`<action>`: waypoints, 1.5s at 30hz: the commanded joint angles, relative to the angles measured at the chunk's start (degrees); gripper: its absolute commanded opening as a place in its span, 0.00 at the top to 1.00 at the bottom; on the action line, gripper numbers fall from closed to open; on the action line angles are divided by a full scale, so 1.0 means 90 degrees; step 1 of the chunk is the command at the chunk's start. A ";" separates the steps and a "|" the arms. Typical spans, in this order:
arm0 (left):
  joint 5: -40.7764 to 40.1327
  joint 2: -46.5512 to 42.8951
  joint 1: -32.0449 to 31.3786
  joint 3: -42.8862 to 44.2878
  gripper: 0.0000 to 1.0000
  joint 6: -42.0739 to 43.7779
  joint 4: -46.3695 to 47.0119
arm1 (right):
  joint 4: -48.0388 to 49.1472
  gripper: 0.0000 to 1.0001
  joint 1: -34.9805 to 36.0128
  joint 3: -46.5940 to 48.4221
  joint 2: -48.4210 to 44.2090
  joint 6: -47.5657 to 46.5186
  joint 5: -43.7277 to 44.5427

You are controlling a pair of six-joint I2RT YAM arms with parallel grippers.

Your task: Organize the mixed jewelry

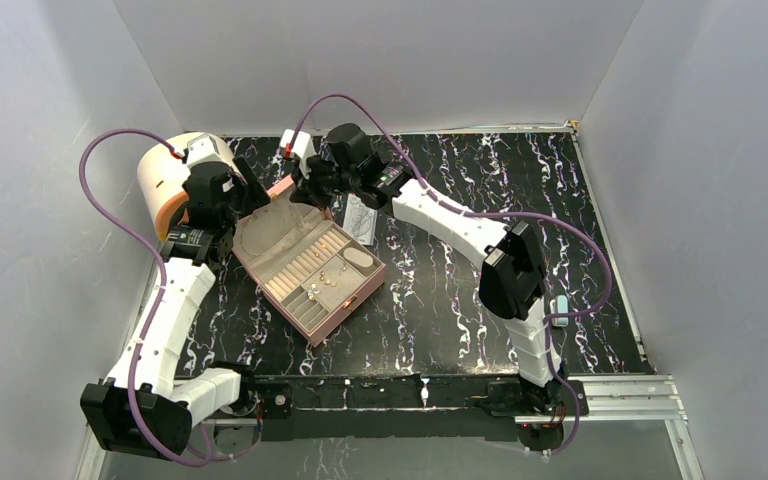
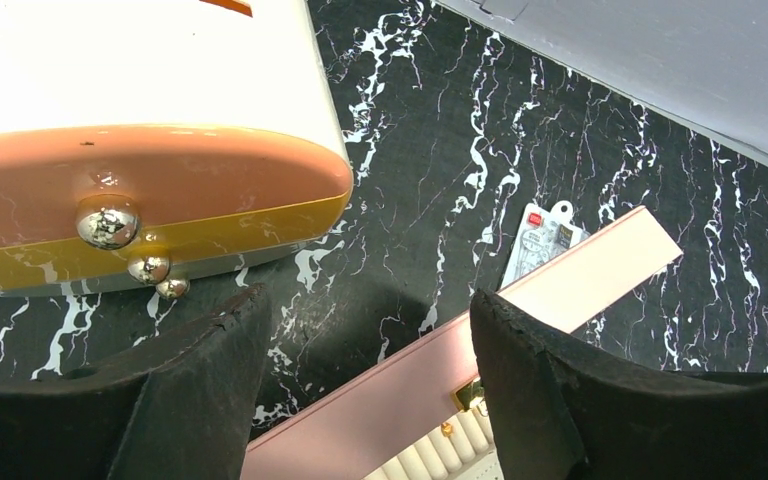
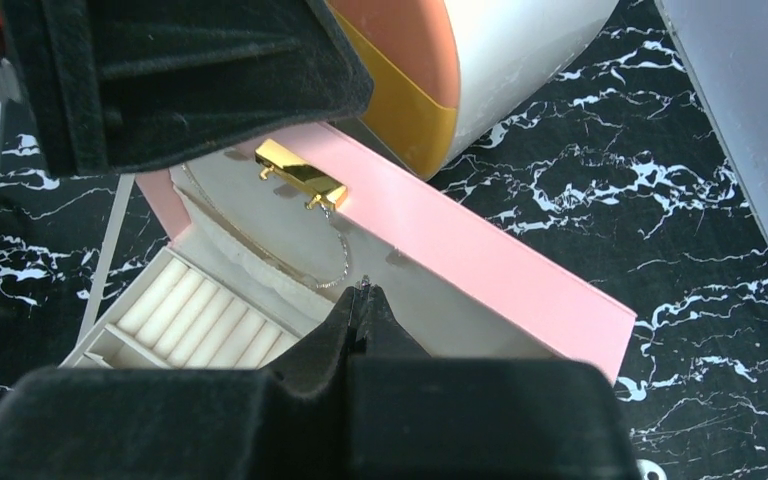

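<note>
**Claws.** The right claw [image 3: 363, 296] is pressed fully shut over the open lid [image 3: 480, 262] of the pink box [image 1: 341, 308]. A tiny bright bit sits at its very tip. I judge this to be one end of the thin chain [image 3: 345, 255], which loops down across the lid's pale lining beside the gold clasp [image 3: 298, 172]. The left claw [image 2: 365, 312] is spread wide with nothing between its fingers. It hangs over the desk [image 1: 460, 300] between the box's rear edge and the round white-and-orange case [image 1: 160, 175].

**Jewelry location.** Several gold studs [image 1: 327, 280] lie in the box tray, in the small compartments next to the ring rolls [image 1: 303, 263]. The chain is at the lid, apparently pinched by the right claw. No loose pieces can be made out on the desk, though items this small could go unseen from above.

**Progress.** In my judgement the task is well advanced. The studs appear stowed and the chain is being seated in the lid. What remains is to release the chain and possibly sort further within the tray. Whether more pieces wait elsewhere cannot be told.

**Markings.**
- The clear packet [image 2: 540, 240] beside the lid holds a white card with a red patch, and its print is too small to read.
- The box and the round case show no legible brand.
- The light-blue block [image 1: 560, 306] near the right arm shows no writing.
</note>
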 commanded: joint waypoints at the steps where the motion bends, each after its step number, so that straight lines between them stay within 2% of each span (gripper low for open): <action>1: -0.0199 -0.0053 0.0001 0.0043 0.30 0.0089 0.0187 | 0.0456 1.00 0.0086 0.0503 0.0105 -0.0129 0.0191; 17: -0.0419 -0.0128 -0.0145 -0.0075 0.28 0.0236 0.0254 | 0.0580 1.00 0.0182 0.0626 0.0337 -0.0171 0.0864; 45: -0.0398 -0.0108 -0.0153 -0.0102 0.28 0.0225 0.0285 | 0.1670 1.00 0.0191 -0.0668 -0.0673 0.0005 0.1323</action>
